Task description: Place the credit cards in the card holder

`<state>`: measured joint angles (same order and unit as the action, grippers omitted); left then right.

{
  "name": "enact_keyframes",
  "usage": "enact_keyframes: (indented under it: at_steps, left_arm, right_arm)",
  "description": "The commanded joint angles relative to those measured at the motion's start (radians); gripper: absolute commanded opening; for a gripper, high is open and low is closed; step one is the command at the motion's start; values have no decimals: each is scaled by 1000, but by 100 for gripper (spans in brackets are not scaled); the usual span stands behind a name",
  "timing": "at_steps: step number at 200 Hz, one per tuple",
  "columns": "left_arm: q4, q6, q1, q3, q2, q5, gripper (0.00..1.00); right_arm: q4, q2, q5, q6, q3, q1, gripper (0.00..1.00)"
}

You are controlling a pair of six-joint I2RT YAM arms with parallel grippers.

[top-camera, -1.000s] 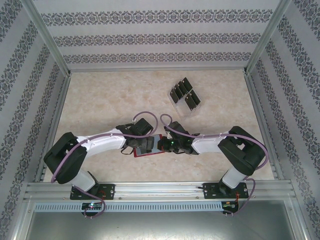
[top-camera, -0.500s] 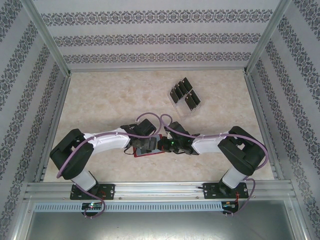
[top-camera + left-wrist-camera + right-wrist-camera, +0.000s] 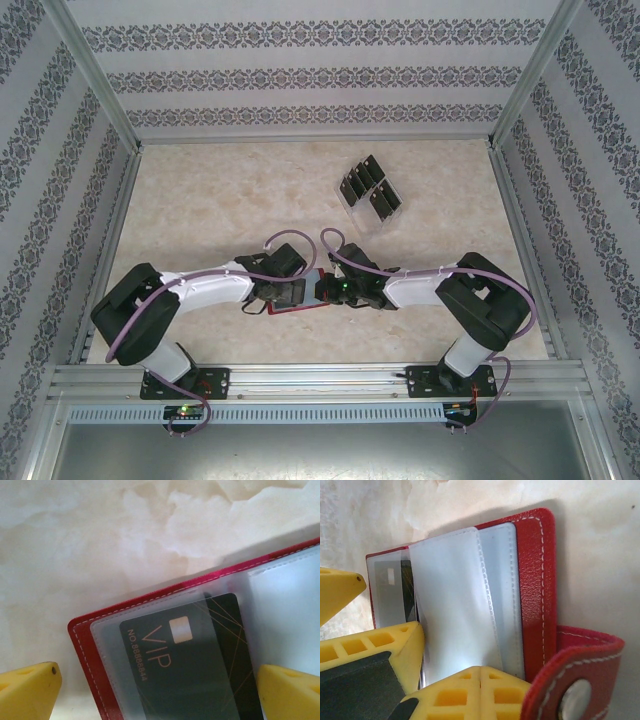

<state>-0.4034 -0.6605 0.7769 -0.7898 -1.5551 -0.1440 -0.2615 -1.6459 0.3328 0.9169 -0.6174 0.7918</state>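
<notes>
While my left hand [image 3: 159, 692] hovers open over the red folding wallet [image 3: 95, 645], black VIP card [image 3: 190, 665] sleeved inside, right hand [image 3: 323, 291] closed.

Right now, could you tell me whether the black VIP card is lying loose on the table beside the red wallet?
No, the black VIP card sits partly under a clear sleeve inside the open red wallet.
</notes>
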Motion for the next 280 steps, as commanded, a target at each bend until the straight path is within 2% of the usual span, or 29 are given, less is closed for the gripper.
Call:
enact_keyframes:
  at_steps: [1, 167, 240, 280]
  left_arm:
    - [-38, -13, -8, 29, 24, -39, 100]
    - [-17, -9, -71, 30, 22, -80, 100]
    - [53, 3, -78, -6, 90, -17, 100]
    - [22, 17, -96, -34, 106, -32, 100]
  right_arm:
    - [42, -14, -26, 6, 5, -4, 0]
    - [47, -16, -29, 8, 7, -4, 0]
    - [81, 11, -2, -17, -44, -12, 0]
    - [141, 46, -2, -44, -89, -25, 9]
